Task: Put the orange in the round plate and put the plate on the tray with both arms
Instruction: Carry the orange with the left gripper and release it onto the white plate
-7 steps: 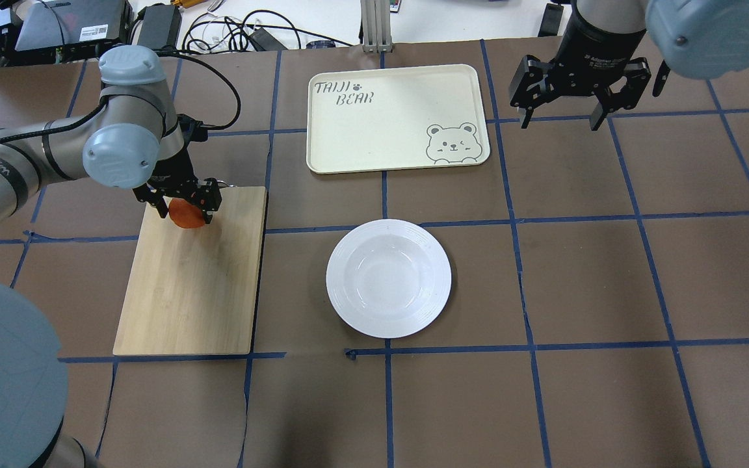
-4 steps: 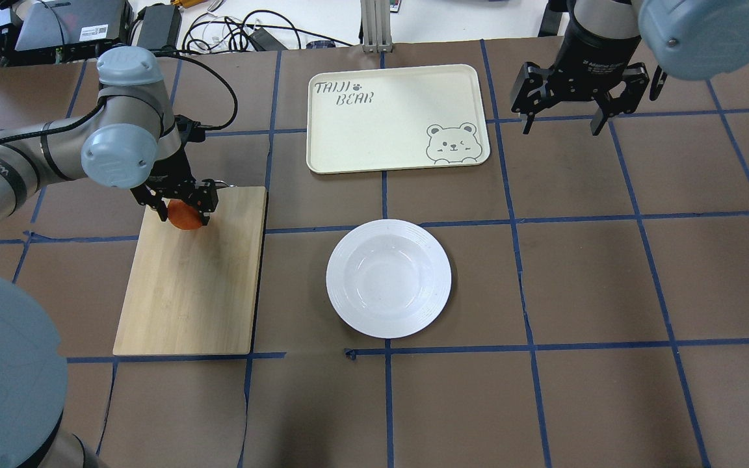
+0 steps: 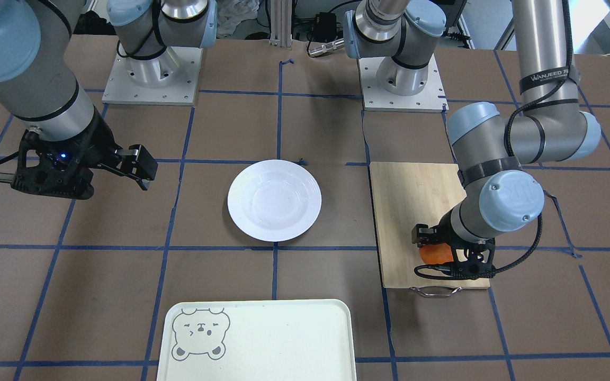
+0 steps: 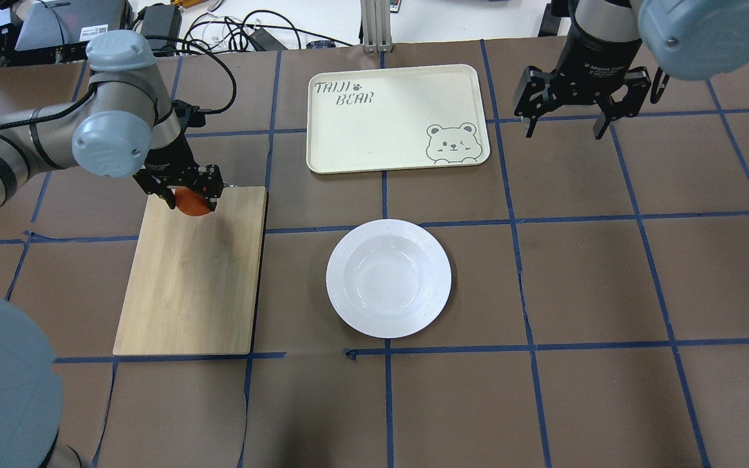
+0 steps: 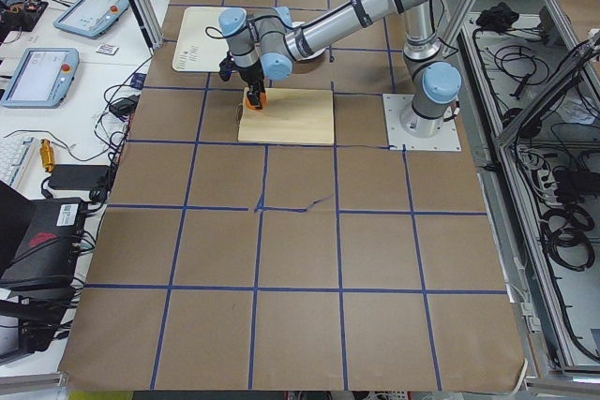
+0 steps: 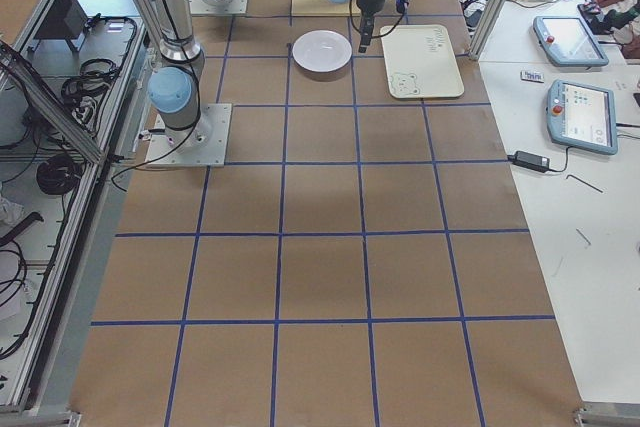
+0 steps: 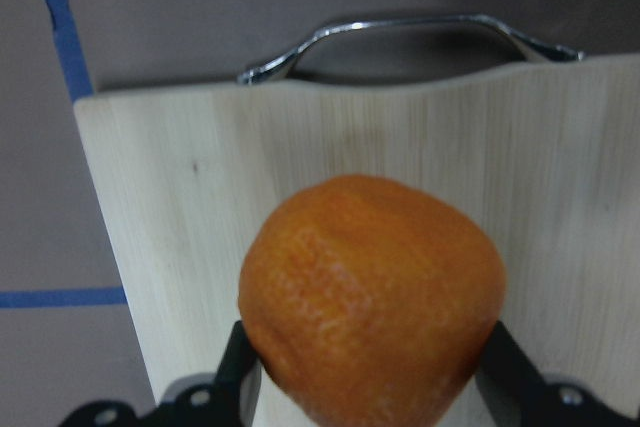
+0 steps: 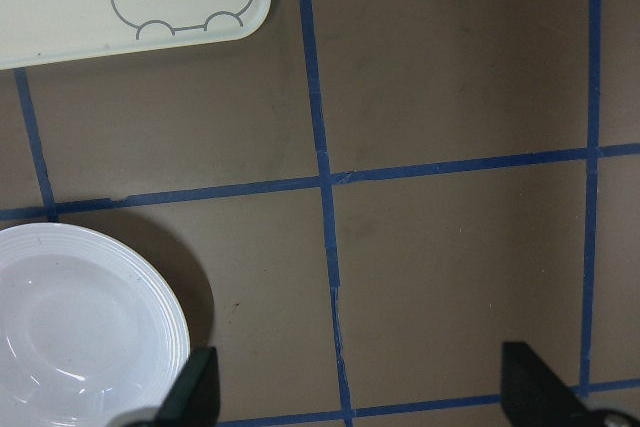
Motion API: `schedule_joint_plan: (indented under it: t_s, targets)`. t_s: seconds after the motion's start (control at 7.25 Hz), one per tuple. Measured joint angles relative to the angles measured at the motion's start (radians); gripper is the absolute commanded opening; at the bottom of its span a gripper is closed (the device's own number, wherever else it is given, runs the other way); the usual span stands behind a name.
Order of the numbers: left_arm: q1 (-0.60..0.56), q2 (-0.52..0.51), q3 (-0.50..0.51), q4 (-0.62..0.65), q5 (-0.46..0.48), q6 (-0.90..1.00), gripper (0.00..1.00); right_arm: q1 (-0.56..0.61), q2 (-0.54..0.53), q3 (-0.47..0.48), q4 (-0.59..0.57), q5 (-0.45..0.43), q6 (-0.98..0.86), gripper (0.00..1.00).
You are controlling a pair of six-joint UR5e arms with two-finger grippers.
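Gripping the small, lumpy, bright-orange fruit (image 7: 372, 297) between its two black fingers, the left pincer (image 4: 190, 200) hung over the far end of the pale bamboo cutting board (image 4: 192, 286), close to the board's metal handle (image 7: 410, 32). Whether the orange touched the wood or hung just above it could not be told for sure. The glossy white round plate (image 4: 388, 278) lay bare on the brown, blue-taped tabletop (image 4: 608, 273), just beside the board and well apart from the fruit. The cream-green rectangular tray with the grey bear drawing (image 4: 387, 123) sat beyond the plate, carrying nothing. The right pincer (image 4: 566, 127) hovered near the tray's right edge with its fingers spread wide and nothing between them. Judged from this, the task was at its very start: the orange was grasped but not yet carried over, so only the pick-up looked done. Left to do were the move across to the plate, the release into its sunken centre, and then the two-armed lift of the plate onto the tray, for which the right arm appeared to be waiting.
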Motion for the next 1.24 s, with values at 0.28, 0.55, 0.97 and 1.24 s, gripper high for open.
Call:
schedule_joint_plan:
  t_s: [0.28, 0.55, 0.97, 1.24]
  targets:
    - [-0.095, 0.064, -0.005, -0.075, -0.155, -0.053, 0.17, 0.001, 0.002, 0.011, -0.008, 0.001, 0.002, 1.0]
    - [-0.237, 0.092, -0.056, -0.086, -0.296, -0.092, 0.14, 0.001, 0.003, 0.021, -0.014, 0.001, 0.002, 1.0]
    - [-0.407, 0.063, -0.181, 0.088, -0.356, -0.366, 0.35, 0.0, 0.003, 0.023, -0.017, 0.002, -0.006, 1.0]
    - [-0.429, 0.038, -0.21, 0.148, -0.356, -0.429, 1.0, -0.001, 0.003, 0.023, -0.017, 0.001, -0.008, 1.0]
